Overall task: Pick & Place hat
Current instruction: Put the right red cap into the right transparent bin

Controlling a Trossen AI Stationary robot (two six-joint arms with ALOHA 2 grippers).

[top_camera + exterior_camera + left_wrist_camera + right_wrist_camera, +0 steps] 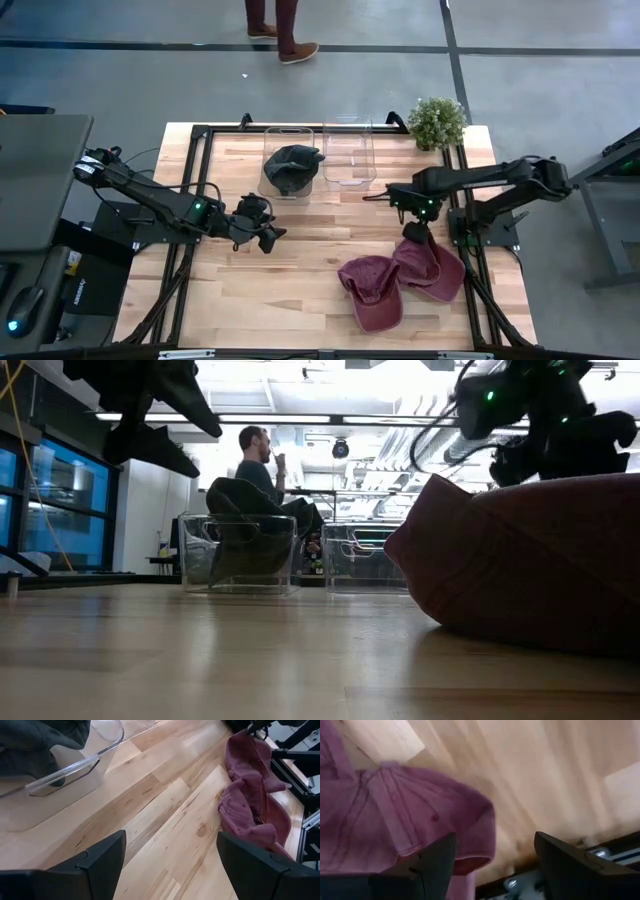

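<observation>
One dark hat (292, 166) is already lodged in the left clear bin (289, 131). Two maroon caps (400, 278) lie on the table (300, 290), well apart from that bin. The right gripper (413, 232) is poised over them, jaws spread; the left gripper (268, 237) waits, jaws spread.

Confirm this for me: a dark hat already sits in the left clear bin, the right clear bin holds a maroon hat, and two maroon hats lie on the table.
Wrong on one point: the right clear bin is empty, as the high view shows. The dark hat does sit in the left clear bin, and two maroon hats lie on the table.
</observation>
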